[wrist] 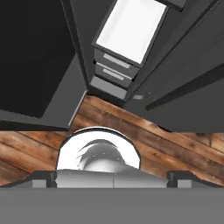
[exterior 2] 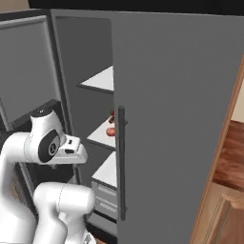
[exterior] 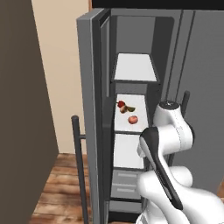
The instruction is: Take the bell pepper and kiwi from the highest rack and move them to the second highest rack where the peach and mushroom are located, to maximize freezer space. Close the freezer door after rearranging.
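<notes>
The freezer door [exterior: 89,118] stands open. On the second rack [exterior: 130,113] sit the bell pepper [exterior: 120,104], kiwi [exterior: 130,109] and peach [exterior: 133,119]. The top rack [exterior: 134,68] looks bare. The fingers [wrist: 43,177] are spread wide, holding nothing. Judged next: swing the door shut.

Your arm [exterior: 168,144] sits folded, elbow raised and forearm angling down. Your claw [wrist: 112,180] points downward, its two dark fingertips [wrist: 41,178] spread wide apart, nothing between them.
</notes>
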You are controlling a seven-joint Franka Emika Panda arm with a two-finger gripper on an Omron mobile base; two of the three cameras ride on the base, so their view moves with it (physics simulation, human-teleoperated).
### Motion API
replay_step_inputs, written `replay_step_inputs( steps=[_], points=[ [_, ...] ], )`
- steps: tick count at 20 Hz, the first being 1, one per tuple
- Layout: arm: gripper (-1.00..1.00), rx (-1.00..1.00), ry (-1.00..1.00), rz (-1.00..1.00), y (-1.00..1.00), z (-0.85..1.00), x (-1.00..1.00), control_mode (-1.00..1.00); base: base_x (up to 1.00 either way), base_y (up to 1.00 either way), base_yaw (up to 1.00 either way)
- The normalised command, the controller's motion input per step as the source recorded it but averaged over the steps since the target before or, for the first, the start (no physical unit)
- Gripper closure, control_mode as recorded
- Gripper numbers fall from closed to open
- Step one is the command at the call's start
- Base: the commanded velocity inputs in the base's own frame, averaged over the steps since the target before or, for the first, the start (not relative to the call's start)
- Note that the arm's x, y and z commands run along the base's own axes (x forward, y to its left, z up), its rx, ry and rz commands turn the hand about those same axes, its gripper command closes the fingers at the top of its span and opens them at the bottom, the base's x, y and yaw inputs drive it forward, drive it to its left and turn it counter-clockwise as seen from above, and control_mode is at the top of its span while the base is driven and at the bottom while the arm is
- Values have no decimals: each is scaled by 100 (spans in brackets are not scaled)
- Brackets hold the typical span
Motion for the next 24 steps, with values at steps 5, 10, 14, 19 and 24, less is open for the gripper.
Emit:
replay_step_inputs(
  steps=[5, 10, 14, 19, 24],
  points=[
    [-100, 0, 0, 0, 0, 0, 0, 100, -100, 22, -1],
    [-100, 0, 0, 0, 0, 0, 0, 100, -93, 43, -6],
    [-100, 0, 0, 0, 0, 0, 0, 100, -48, 85, -30],
    [-100, 0, 0, 0, 0, 0, 0, 100, -11, 100, -45],
    [-100, 0, 0, 0, 0, 0, 0, 100, 0, 100, -52]
  ],
)
